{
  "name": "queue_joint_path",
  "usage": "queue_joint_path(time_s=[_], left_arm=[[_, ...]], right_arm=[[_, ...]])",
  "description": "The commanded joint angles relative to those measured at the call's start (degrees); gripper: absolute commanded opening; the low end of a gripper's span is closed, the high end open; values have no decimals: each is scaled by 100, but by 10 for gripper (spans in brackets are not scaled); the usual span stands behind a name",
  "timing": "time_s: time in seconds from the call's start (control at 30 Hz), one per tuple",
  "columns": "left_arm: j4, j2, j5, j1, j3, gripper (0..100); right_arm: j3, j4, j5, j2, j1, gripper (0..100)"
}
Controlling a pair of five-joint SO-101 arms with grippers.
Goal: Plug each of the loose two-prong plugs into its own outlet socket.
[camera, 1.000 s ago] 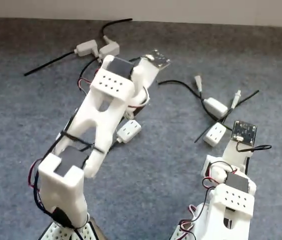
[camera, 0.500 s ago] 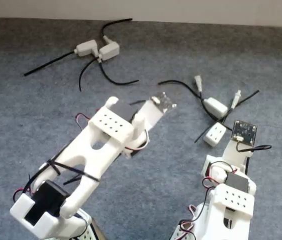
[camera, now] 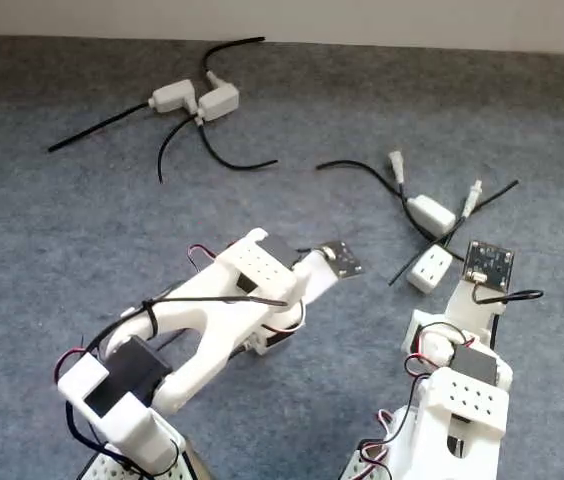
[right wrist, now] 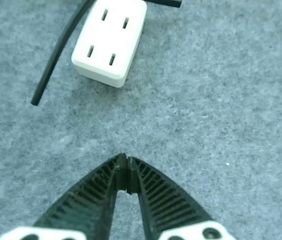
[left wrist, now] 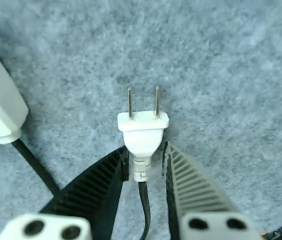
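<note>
One plug (left wrist: pixel 142 130) is sitting with its neck between the open jaws of the left tool (left wrist: pixel 145 155); the right tool (right wrist: pixel 127 162) is hanging closed, empty, near an outlet socket (right wrist: pixel 110 42).

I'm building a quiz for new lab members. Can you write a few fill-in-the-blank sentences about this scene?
1. The plug between the left end effector's open fingers has ___ metal prongs.
2. The right end effector is ___ and holds nothing.
3. The outlet socket in the right wrist view shows ___ slots on its face.
Missing words: two; shut; four.
</note>
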Motion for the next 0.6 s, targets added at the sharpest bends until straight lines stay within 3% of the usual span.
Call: queue_joint_path(time_s=[0.0, 0.57], left_arm=[[-35, -127, -18, 66, -22, 130], [-686, 136, -9, -277, 48, 130]], right_arm=[[-40, -101, -35, -48, 48, 7], [-40, -101, -35, -48, 48, 7]])
